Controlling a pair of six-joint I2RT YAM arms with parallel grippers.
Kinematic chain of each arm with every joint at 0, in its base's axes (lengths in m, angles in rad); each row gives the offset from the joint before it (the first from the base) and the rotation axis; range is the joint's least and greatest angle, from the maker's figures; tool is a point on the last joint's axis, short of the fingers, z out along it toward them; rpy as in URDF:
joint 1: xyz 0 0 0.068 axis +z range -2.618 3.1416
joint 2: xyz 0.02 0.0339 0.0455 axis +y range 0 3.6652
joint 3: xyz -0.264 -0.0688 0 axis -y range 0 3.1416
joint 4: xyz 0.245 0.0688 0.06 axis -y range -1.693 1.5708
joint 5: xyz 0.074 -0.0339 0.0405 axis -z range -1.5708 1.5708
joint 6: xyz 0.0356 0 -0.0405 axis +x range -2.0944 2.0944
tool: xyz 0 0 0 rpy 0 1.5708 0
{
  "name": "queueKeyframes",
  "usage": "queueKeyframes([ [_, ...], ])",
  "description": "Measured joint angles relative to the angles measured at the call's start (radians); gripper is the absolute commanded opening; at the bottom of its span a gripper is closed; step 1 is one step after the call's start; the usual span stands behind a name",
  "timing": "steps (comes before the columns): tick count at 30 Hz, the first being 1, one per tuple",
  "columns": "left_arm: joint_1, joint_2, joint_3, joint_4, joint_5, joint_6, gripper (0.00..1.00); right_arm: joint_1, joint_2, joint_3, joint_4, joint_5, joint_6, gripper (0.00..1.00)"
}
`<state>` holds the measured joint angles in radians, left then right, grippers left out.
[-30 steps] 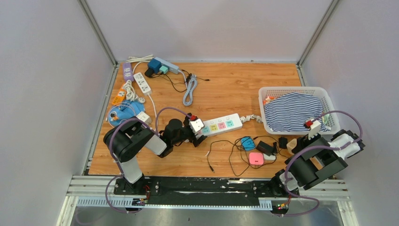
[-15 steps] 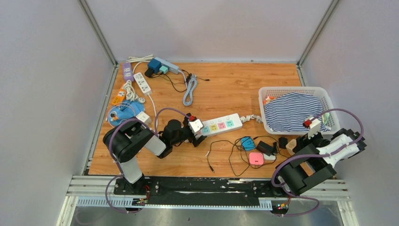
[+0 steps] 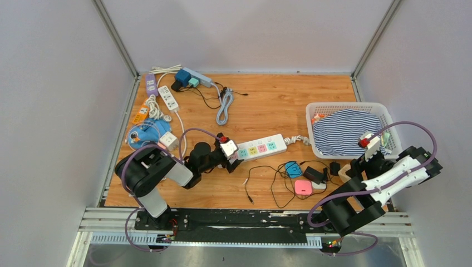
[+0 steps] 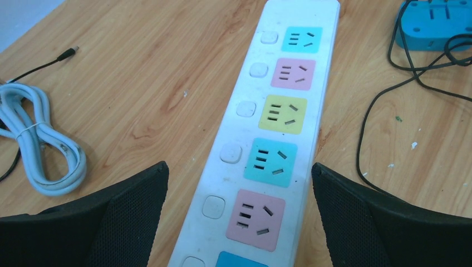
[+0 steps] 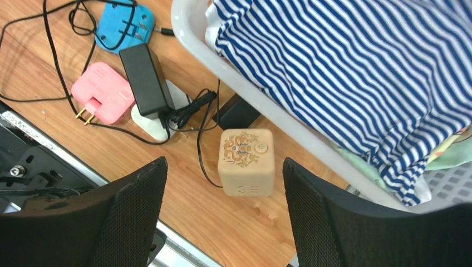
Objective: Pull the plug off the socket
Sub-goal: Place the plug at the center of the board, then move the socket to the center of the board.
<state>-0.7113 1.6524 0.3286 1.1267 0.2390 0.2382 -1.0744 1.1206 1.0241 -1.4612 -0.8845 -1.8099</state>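
Left fingers (image 4: 131, 200) spread wide: I am holding the left gripper (image 4: 239, 183) astride the white power strip (image 4: 267, 119), whose visible sockets are all showing empty. Right fingers (image 5: 136, 194) also apart, pinching nothing: I am hovering the right gripper (image 5: 222, 178) over the tan cube plug (image 5: 245, 161), which is lying loose on the table (image 5: 72, 139) just beside the basket (image 5: 267, 111). The pull appears done; only withdrawal seems left.
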Motion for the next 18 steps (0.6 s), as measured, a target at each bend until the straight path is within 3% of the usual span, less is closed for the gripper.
queueKeyframes([
  [5, 0.0, -0.096, 0.008, -0.075, -0.006, -0.024, 1.0, 0.099, -0.026, 0.043, -0.037, -0.04, 0.033, 0.77],
  [9, 0.0, -0.184, 0.039, -0.17, -0.017, -0.054, 1.0, 0.317, -0.076, 0.046, 0.011, -0.055, 0.192, 0.78],
  [18, 0.0, -0.335, 0.132, -0.436, -0.065, -0.173, 1.0, 0.875, -0.089, 0.059, 0.332, 0.003, 0.673, 0.77],
])
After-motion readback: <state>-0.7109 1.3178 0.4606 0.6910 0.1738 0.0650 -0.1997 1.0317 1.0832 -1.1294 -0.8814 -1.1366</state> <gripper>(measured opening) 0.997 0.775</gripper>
